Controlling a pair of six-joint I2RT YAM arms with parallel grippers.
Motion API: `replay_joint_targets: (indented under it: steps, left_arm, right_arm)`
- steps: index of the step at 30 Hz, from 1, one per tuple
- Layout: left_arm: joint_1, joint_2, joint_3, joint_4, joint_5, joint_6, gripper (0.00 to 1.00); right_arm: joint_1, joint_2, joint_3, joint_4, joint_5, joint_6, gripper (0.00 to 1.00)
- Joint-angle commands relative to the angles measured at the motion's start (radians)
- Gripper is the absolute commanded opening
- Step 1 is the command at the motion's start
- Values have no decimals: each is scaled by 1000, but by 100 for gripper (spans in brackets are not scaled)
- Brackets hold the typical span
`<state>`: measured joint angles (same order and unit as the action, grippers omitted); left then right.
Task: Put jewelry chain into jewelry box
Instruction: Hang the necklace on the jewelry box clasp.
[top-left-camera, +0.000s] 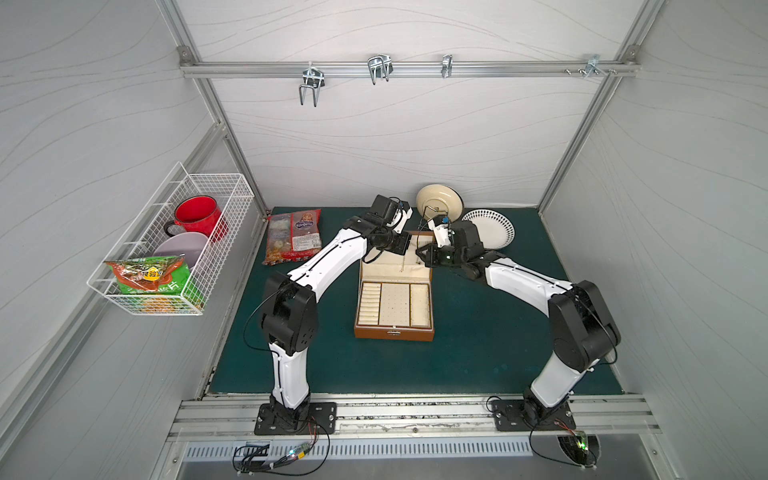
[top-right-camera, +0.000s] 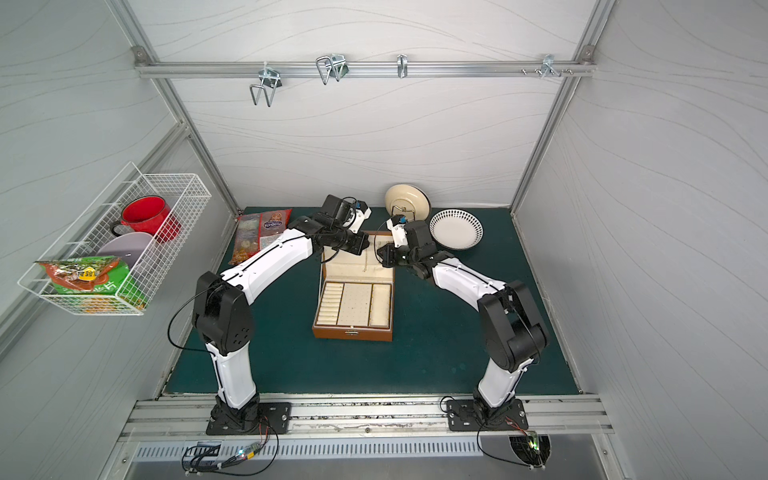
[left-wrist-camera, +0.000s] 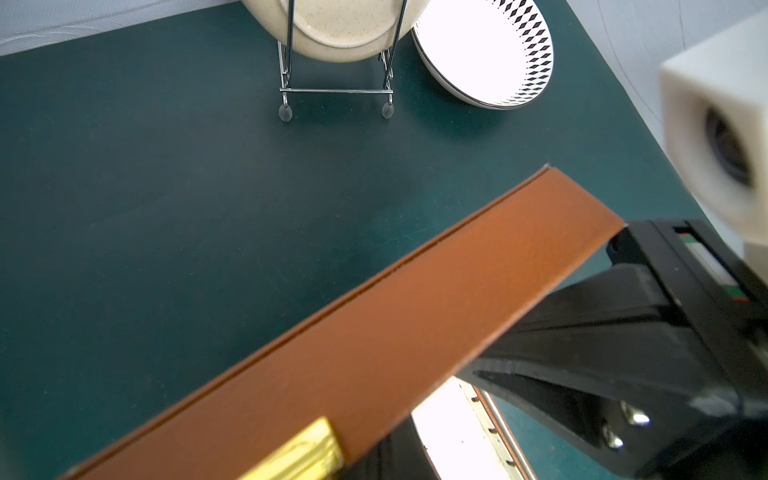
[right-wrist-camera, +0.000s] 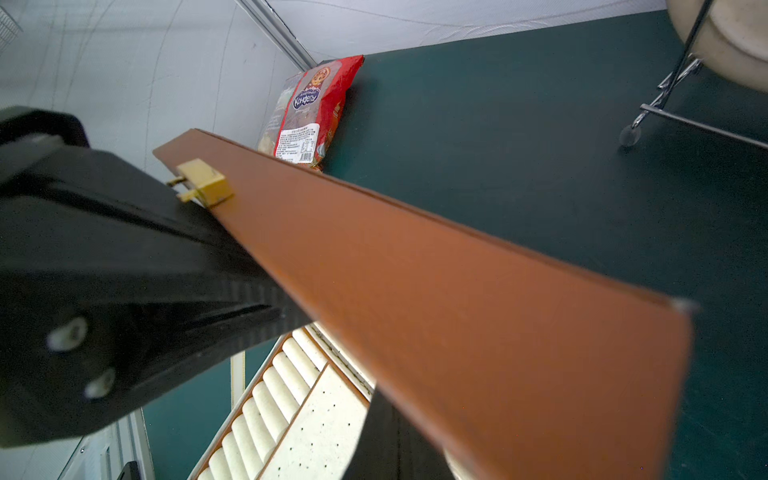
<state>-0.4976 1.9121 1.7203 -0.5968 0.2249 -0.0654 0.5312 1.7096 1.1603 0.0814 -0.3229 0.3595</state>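
Observation:
The brown jewelry box (top-left-camera: 394, 333) (top-right-camera: 352, 333) stands open mid-mat, its cream three-section tray showing. The lid is raised at the back. A thin pale line on the lid lining looks like the jewelry chain (top-left-camera: 403, 264) (top-right-camera: 365, 262), too faint to be sure. My left gripper (top-left-camera: 408, 246) is at the lid's top left and my right gripper (top-left-camera: 420, 252) at its top right; both look shut. The lid's brown rim (left-wrist-camera: 374, 332) (right-wrist-camera: 457, 311) with its gold clasp (right-wrist-camera: 203, 187) covers the fingertips in both wrist views. One dark finger (left-wrist-camera: 390, 457) (right-wrist-camera: 386, 440) shows under the rim on the lining side.
A red candy bag (top-left-camera: 294, 237) lies at the back left of the mat. A cream plate on a wire stand (top-left-camera: 439, 202) and a patterned bowl (top-left-camera: 488, 229) sit behind the box. A white wire basket (top-left-camera: 166, 249) with a red mug (top-left-camera: 198, 216) hangs on the left wall.

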Motion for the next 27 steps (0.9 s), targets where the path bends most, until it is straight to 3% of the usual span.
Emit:
replay_joint_targets:
  steps: [1, 27]
  left_arm:
    - [8, 3, 50, 18, -26, -11, 0]
    - [8, 61, 164, -73, -42, -70, 0]
  right_arm:
    - [-11, -1, 11, -7, -8, 15, 0]
    - [-17, 25, 84, -79, -5, 68, 0]
